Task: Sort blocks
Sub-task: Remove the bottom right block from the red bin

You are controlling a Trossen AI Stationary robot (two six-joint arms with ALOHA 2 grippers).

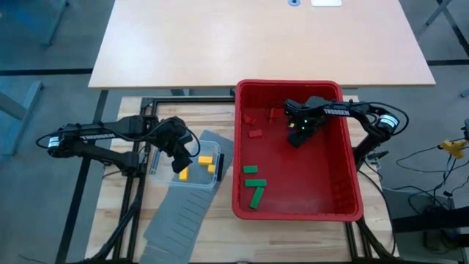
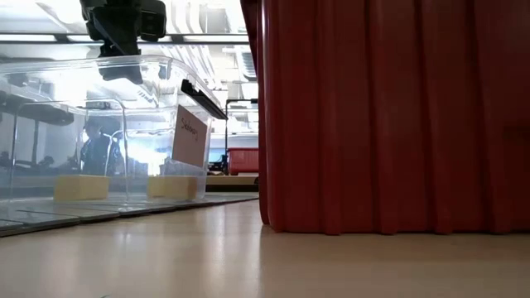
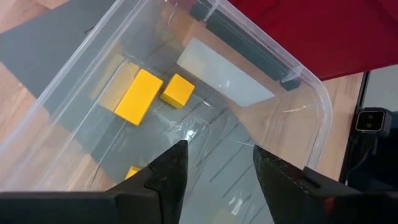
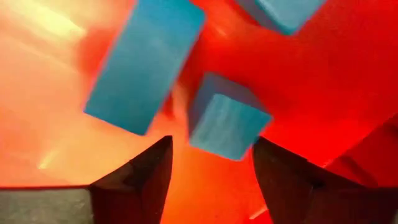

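My right gripper [image 1: 297, 136] points down into the red bin [image 1: 352, 183], at its far middle. It is open [image 4: 211, 146], with a blue cube [image 4: 227, 124] on the bin floor between its fingertips. A blue bar [image 4: 146, 62] and another blue block [image 4: 280, 12] lie just beyond. Red blocks [image 1: 253, 125] lie at the bin's far left and green blocks [image 1: 254, 183] at its near left. My left gripper [image 1: 183, 158] hangs open [image 3: 217, 158] over the clear tub [image 1: 212, 139], which has yellow blocks [image 3: 140, 96] on its floor. My right gripper stands from above with one finger on each side of the blue cube [image 4: 261, 127], which rests on the bin floor. There is a gap at one finger. Whether the other finger [image 4: 267, 155] touches the cube's edge, I cannot tell.
The clear tub stands on grey slotted panels [image 1: 179, 216] that reach toward the table's near edge. The red bin's tall wall [image 2: 389, 116] stands right of the tub [image 2: 99, 124]. A pale tabletop [image 1: 256, 37] lies beyond the work frame.
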